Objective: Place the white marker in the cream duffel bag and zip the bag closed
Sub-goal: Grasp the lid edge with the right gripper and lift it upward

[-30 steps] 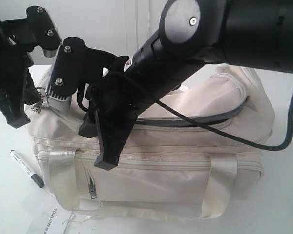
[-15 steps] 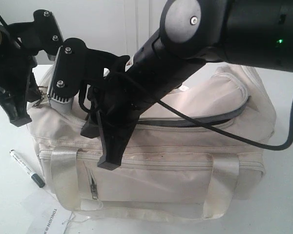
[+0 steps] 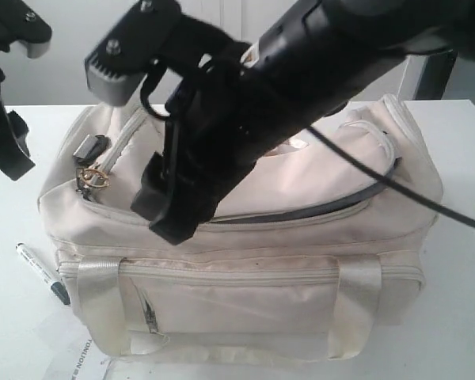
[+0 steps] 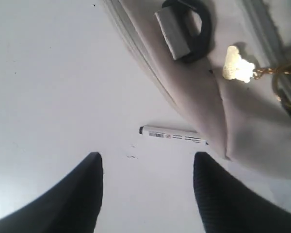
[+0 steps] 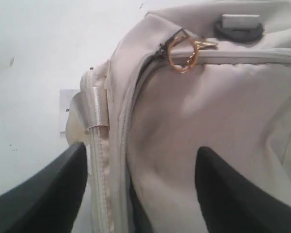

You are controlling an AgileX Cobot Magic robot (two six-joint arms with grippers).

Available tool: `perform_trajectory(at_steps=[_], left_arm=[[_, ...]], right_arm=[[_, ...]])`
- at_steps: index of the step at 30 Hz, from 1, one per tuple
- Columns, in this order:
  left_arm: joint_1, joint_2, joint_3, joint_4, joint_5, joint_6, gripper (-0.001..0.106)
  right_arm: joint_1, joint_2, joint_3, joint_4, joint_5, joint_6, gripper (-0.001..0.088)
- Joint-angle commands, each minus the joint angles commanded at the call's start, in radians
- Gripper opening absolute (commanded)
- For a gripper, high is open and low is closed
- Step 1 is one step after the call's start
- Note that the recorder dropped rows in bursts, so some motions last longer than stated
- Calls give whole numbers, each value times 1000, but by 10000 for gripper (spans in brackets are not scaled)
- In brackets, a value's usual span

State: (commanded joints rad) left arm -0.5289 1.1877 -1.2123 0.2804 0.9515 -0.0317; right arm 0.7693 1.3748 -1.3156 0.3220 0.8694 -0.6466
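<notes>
The cream duffel bag [image 3: 245, 293] stands in the middle of the white table. Its top zipper gapes along the front of the flap, and the gold ring pull [image 3: 91, 178] lies at the bag's left end. The white marker [image 3: 39, 271] lies on the table by the bag's front left corner. My left gripper [image 3: 14, 162] hangs open above the table to the left of the bag; its wrist view shows the marker [image 4: 172, 135] beyond the empty gripper [image 4: 148, 160]. My right gripper [image 3: 162, 214] hovers open over the bag's top, holding nothing; its wrist view shows the ring pull [image 5: 182, 56].
A printed paper sheet [image 3: 83, 360] lies under the bag's front left corner. A grey strap buckle [image 3: 89, 146] sits on the bag's left end. The right arm's black cable [image 3: 396, 186] drapes over the bag's top.
My right gripper has opened and lifted off the bag's left end. The left gripper has pulled back to the left and upward. The marker has not moved.
</notes>
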Motion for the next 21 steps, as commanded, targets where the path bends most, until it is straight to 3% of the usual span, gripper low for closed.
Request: perform_trajectory(at_steps=[9,12,17,21], left_arm=[[0,-66,221,-265,-203,-33,598],[-2,-72,281,-336,-272,60,598],[-2,-82,339,-338,-339,274,598],[-2,-82,389,-338,-403,308,598]], right_arm=[[-34,-5,0,-237,226,-86,579],[-34,17,2,-255,261,-92,579],[-34,44,2,-295,219,-134,566],[-34,81,2,-337,221,-135,515]])
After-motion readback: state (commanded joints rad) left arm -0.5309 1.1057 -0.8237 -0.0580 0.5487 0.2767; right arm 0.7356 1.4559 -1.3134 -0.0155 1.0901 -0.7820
